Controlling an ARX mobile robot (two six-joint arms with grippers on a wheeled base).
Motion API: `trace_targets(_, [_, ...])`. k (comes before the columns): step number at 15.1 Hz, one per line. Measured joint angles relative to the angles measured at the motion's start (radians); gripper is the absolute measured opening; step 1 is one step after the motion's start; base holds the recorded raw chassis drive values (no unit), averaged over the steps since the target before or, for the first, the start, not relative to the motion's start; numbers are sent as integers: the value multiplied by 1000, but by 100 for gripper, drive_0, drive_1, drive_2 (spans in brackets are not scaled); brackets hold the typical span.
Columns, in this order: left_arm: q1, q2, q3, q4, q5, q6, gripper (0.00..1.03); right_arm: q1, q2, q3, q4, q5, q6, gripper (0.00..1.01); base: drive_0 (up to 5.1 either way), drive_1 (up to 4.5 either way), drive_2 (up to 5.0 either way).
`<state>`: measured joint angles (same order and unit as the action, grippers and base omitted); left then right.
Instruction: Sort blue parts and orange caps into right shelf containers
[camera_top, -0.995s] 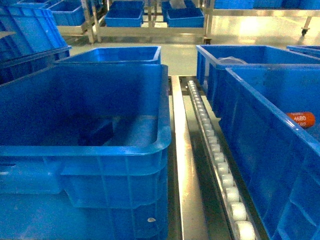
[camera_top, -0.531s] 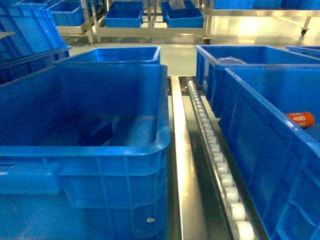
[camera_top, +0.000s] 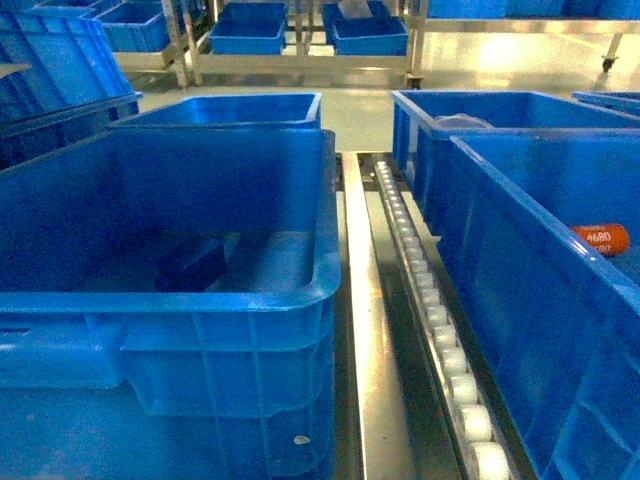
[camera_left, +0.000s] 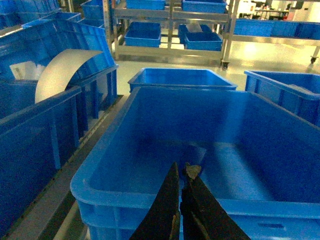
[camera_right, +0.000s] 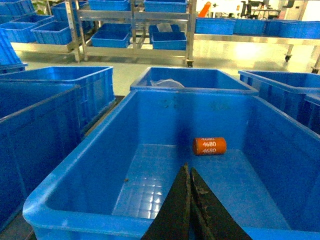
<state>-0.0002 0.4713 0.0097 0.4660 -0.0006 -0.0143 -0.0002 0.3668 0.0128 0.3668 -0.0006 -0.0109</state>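
One orange cap (camera_top: 602, 239) with dark "4680" lettering lies on its side on the floor of the large blue crate (camera_top: 500, 230) on the right. The right wrist view shows the same orange cap (camera_right: 209, 146) toward the far end of that crate (camera_right: 75, 167). My right gripper (camera_right: 188, 171) hangs shut and empty over the near part of the crate, short of the cap. My left gripper (camera_left: 181, 167) is shut and empty above the near rim of the left crate (camera_left: 100, 165). A darker blue patch (camera_top: 190, 265) sits on that crate's floor; I cannot tell whether it is a blue part. Neither gripper shows in the head view.
A roller rail (camera_top: 432, 305) and a metal strip (camera_top: 358, 300) run between the two crates. More blue crates (camera_top: 230, 108) stand behind both. Steel racks with crates (camera_top: 300, 40) line the back. A curved white sheet (camera_left: 60, 70) sticks out of a crate on the left.
The head view has shifted very slightly. The orange cap and the crates have not moved.
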Motion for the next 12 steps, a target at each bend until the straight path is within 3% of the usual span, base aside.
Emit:
trace_targets(9, [0, -256, 0, -249, 0, 0, 2, 0, -200, 0, -200, 0, 0, 1, 0, 0, 0])
trace_targets(10, [0, -271, 0, -264, 0, 0, 2, 0, -274, 0, -322, -1, 0, 1, 0, 0, 0])
trace_targets(11, [0, -285, 0, -280, -1, 0, 2, 0, -354, 0, -373, 0, 0, 1, 0, 0, 0])
trace_targets(12, [0, -296, 0, -292, 0, 0, 2, 0, -362, 4, -351, 0, 0, 1, 0, 0, 0])
